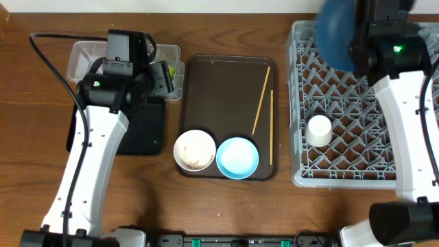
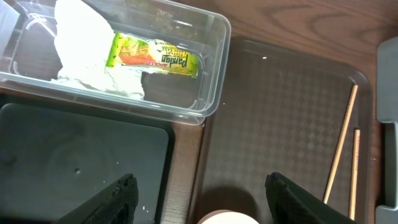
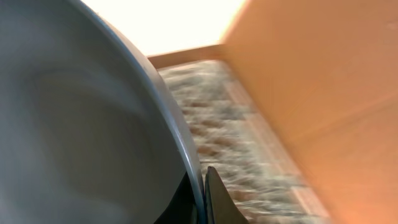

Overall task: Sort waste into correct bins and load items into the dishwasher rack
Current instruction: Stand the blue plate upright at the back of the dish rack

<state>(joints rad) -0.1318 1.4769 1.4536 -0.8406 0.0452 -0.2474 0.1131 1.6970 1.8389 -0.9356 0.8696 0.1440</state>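
My right gripper [image 3: 202, 194] is shut on the rim of the dark blue dish [image 1: 335, 34] and holds it on edge over the far left of the grey dishwasher rack [image 1: 343, 168]. A small white cup [image 1: 318, 130] stands in the rack. My left gripper [image 2: 200, 199] is open and empty, near the clear tub [image 2: 214, 74] and black tray [image 2: 74, 155]. The tub holds the white napkin [image 2: 81, 37] and the yellow-green wrapper [image 2: 155, 57]. The white bowl [image 1: 195, 149] with rice scraps, the light blue bowl [image 1: 237, 157] and two chopsticks [image 1: 260, 99] lie on the brown tray.
The dark brown serving tray [image 1: 219, 82] sits mid-table between the bins and the rack. The black tray [image 1: 147, 130] lies in front of the tub, partly under my left arm. The right wrist view is blurred, with an orange-brown surface beyond the dish.
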